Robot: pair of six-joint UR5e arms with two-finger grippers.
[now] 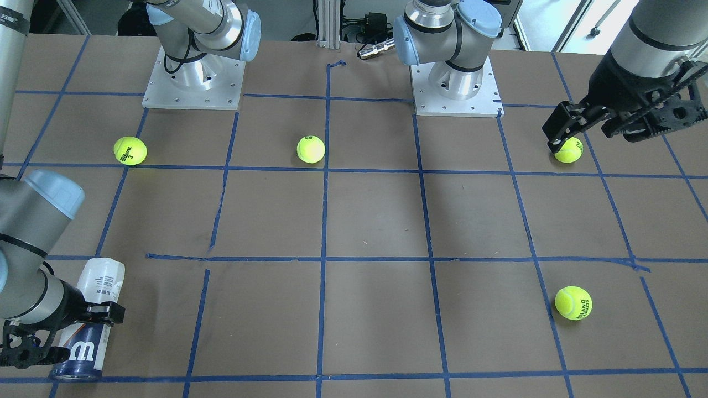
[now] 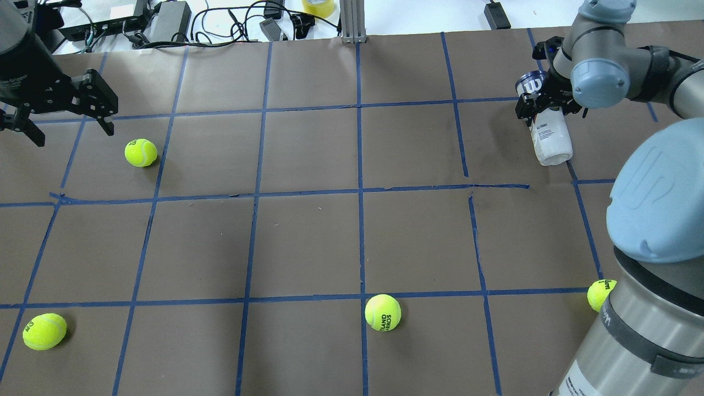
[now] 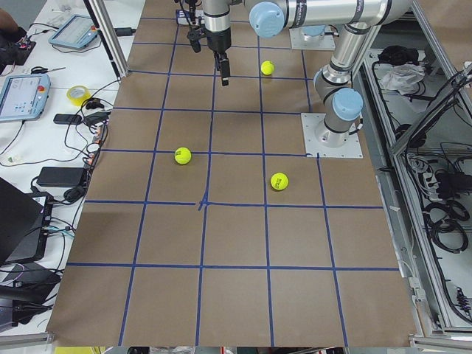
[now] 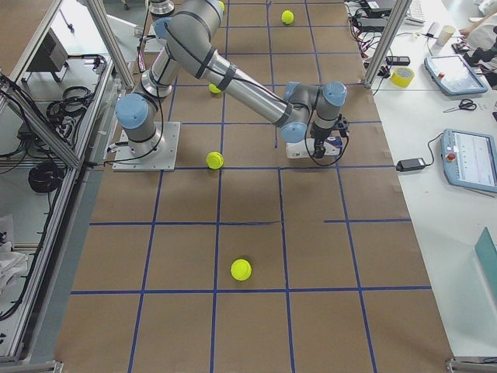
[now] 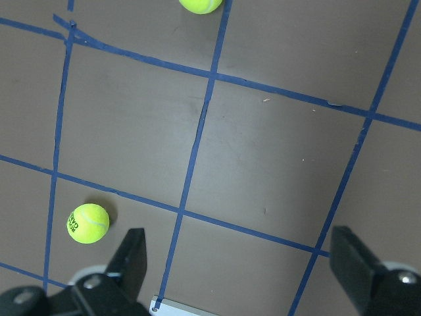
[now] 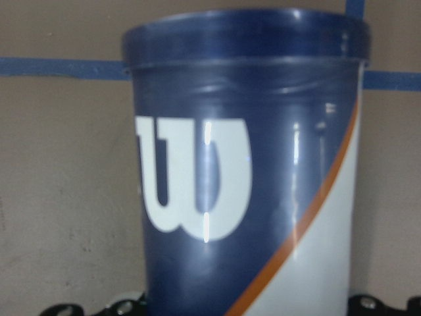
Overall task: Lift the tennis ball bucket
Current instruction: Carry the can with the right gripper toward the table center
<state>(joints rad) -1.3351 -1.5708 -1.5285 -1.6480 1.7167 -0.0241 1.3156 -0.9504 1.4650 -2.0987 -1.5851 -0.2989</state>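
- The tennis ball bucket (image 1: 99, 282) is sitting at the bench's (image 1: 376, 221) corner on the robot's right, far from the robot's bases. Its navy end is pointing away from the robot and its white end back toward it.
- The right pincer (image 1: 83, 331) is clasping the tennis ball bucket across its middle, with one black finger (image 1: 110, 312) pressing on each side. In the right wrist view the navy wall with the white "W" is filling the space between them.
- I cannot tell whether the tennis ball bucket is resting on the bench or is already clear of it.
- The left pincer (image 2: 69, 129) is hanging spread wide and gripping nothing, well apart from the tennis ball bucket, over the opposite end of the bench.
- Five tennis balls are lying loose, all apart from the tennis ball bucket.
- The closest ball (image 1: 130, 150) is lying on the bucket's robot side, and the next two balls are farther off.
- The last two balls (image 1: 568, 150) (image 1: 573, 302) are lying farthest from the bucket, near the left pincer's end.
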